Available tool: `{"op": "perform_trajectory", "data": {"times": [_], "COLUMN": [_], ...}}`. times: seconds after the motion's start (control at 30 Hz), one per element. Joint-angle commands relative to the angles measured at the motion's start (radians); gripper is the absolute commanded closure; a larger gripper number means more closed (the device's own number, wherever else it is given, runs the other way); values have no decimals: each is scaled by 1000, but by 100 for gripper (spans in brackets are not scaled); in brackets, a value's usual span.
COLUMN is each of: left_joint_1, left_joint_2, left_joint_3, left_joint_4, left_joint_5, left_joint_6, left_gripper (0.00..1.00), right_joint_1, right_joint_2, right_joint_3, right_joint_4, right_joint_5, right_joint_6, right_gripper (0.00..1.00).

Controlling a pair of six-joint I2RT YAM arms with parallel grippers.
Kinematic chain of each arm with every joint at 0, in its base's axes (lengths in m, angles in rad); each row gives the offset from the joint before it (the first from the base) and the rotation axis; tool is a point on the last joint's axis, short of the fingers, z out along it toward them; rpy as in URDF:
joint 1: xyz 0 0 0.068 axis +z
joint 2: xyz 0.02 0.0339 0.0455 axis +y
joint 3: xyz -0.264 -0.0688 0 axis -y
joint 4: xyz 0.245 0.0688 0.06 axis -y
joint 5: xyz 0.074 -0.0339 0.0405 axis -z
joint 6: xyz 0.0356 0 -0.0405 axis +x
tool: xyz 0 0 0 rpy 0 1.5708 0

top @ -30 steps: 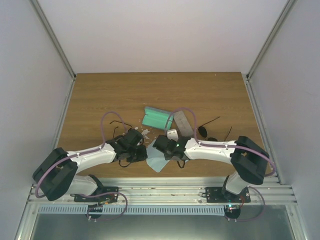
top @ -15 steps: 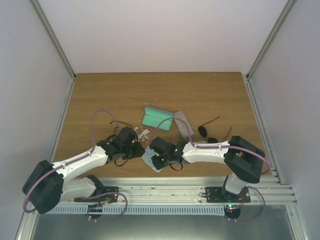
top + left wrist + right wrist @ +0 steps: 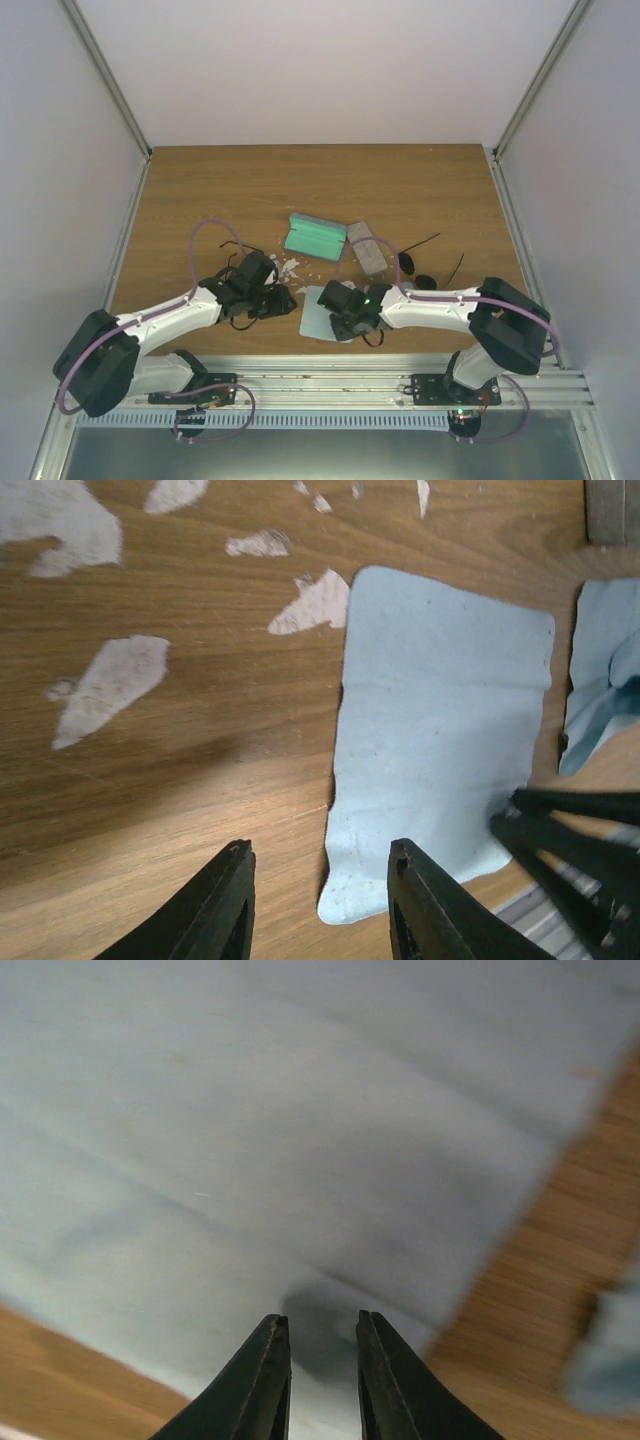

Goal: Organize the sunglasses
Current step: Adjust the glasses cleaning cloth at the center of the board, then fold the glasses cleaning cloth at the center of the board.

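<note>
The dark-lensed sunglasses lie on the table right of the grey case, clear of both arms. A thin dark wire beside my left arm looks like part of a second pair, mostly hidden. A light-blue cloth lies flat near the front edge. My left gripper is open at the cloth's left edge with nothing in it. My right gripper hovers just over the cloth, open by a narrow gap; its fingers reach the cloth's near corner.
An open case with green lining and a closed grey case sit behind the cloth. A second light-blue cloth lies crumpled beside the first. White scuffs mark the wood. The table's front rail is close.
My left gripper has opened. The right gripper narrowed and shifted toward the front edge. The cloth, bunched before, now lies spread flat.
</note>
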Motion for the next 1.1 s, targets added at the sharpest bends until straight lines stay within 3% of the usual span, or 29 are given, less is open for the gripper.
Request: {"op": "perform_trajectory", "data": {"times": [0.0, 0.2, 0.33, 0.5, 0.63, 0.87, 1.07], "left_joint_1": [5, 4, 2, 3, 4, 5, 8], "left_joint_2": [53, 217, 311, 418, 472, 446, 403], "left_joint_3": [41, 130, 178, 237, 256, 226, 205], "left_joint_4": [96, 190, 232, 231, 200, 96, 81], "left_joint_5": [118, 217, 220, 205, 140, -100, -130], "left_joint_6": [90, 159, 166, 173, 170, 120, 75], "left_gripper": [61, 67, 80, 84, 86, 89, 90], "right_joint_1": [-18, -74, -162, -225, -239, -245, -246], "right_joint_2": [-92, -201, -192, -157, -127, -110, -69], "right_joint_3": [12, 60, 47, 30, 27, 13, 25], "right_joint_4": [-175, -116, -64, 9, 28, 45, 75], "right_joint_5": [129, 152, 157, 122, 111, 106, 79], "right_joint_6": [47, 44, 47, 19, -2, -27, -71], "right_gripper": [78, 71, 70, 70, 71, 70, 66]}}
